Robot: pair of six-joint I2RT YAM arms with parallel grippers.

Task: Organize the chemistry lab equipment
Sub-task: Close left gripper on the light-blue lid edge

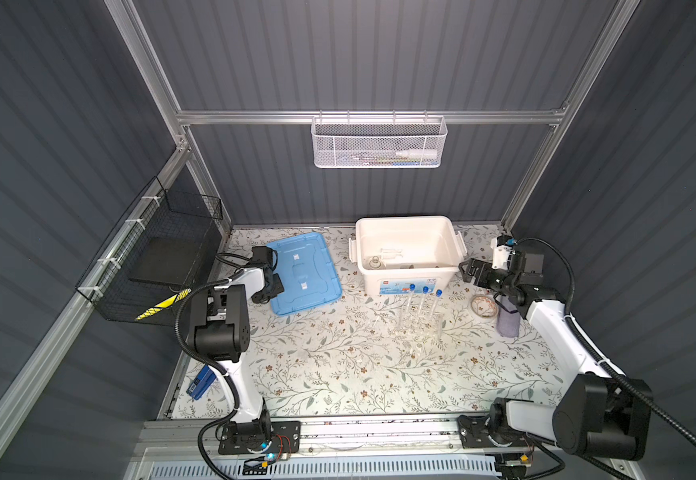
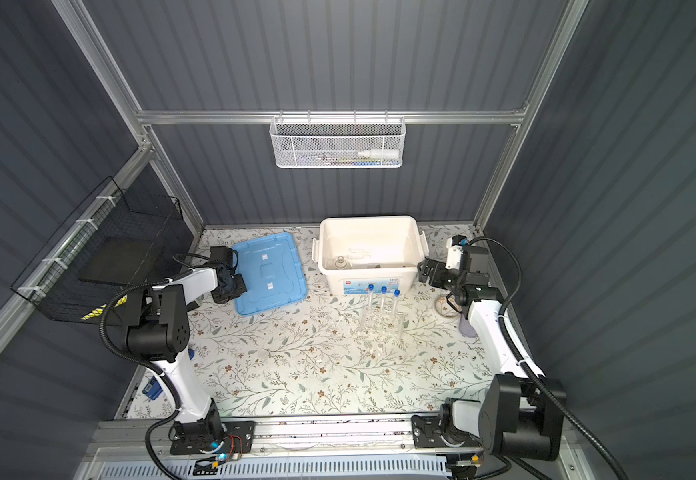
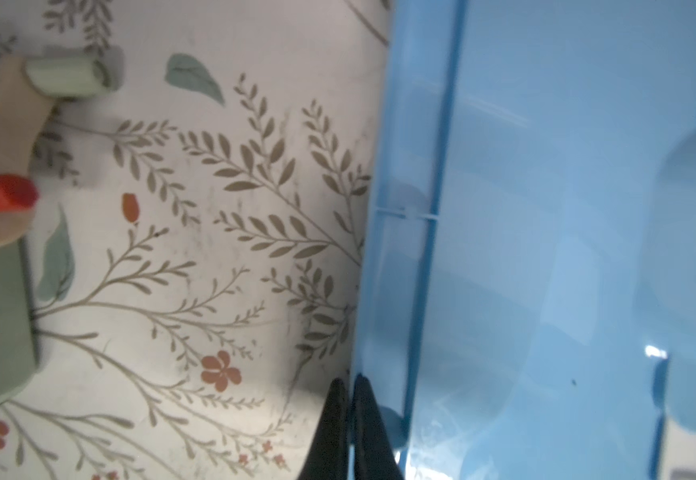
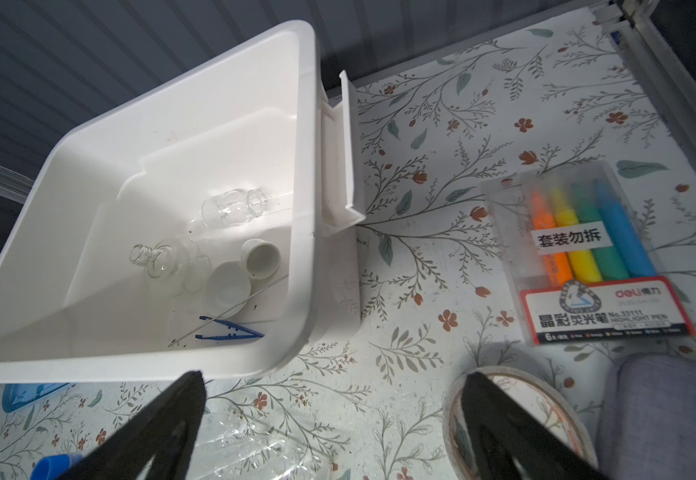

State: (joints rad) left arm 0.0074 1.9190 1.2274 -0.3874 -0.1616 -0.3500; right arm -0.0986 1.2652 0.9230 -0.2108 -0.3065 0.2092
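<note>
My left gripper [image 3: 348,380] is shut on the rim of the blue lid [image 1: 304,274], which lies flat on the table at the back left; the gripper [image 1: 273,286] sits at the lid's left edge. The open white bin [image 4: 300,208] holds two clear flasks [image 4: 234,206], two white dishes [image 4: 261,257], blue tweezers [image 4: 230,332] and a thin rod [image 4: 234,309]. Three blue-capped test tubes [image 1: 423,303] stand in the clear rack [image 1: 419,328] in front of the bin. My right gripper [image 4: 332,376] hangs open and empty just right of the bin [image 1: 406,249].
A tape roll [image 4: 516,415] and a grey cloth [image 1: 507,322] lie under the right arm. A highlighter pack [image 4: 587,249] lies at the back right. A blue stapler [image 1: 201,382] is at the front left. A black wire basket [image 1: 151,266] hangs on the left wall.
</note>
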